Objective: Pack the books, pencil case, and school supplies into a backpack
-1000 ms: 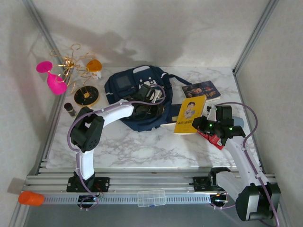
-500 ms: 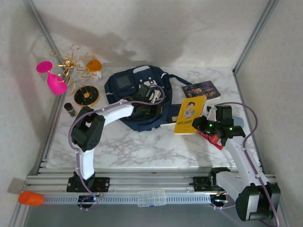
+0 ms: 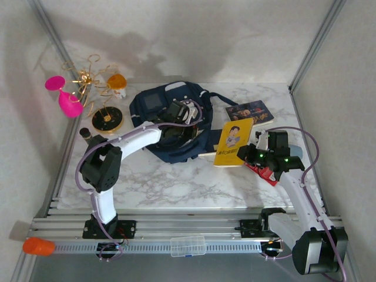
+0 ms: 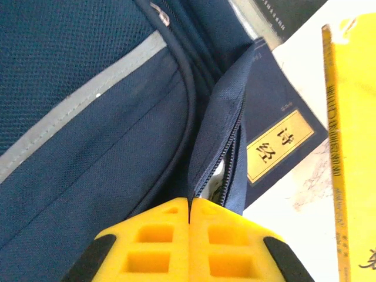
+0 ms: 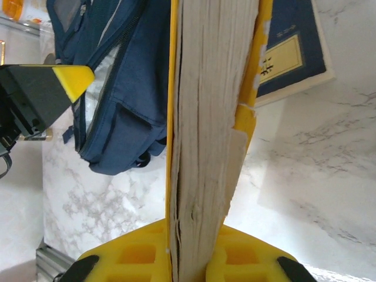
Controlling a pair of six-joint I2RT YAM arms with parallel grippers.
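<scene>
The navy backpack lies at the back middle of the table, its zipped opening facing right. My left gripper is shut on the fabric edge beside the zipper, the yellow jaws pressed together around it. My right gripper is shut on the yellow book, seen edge-on in the right wrist view. The navy book lies flat partly under it, next to the opening. The dark glossy book lies behind. A red packet sits under my right arm. The pencil case peeks out behind that arm.
At the back left stand a pink glass, a gold wire stand, an orange glass, a black disc and a small dark bottle. A clear plastic box and an orange object rest on the front rail.
My left gripper has closed on the backpack's zipper edge and drawn it back and up a little. The yellow book has shifted slightly left toward the backpack.
</scene>
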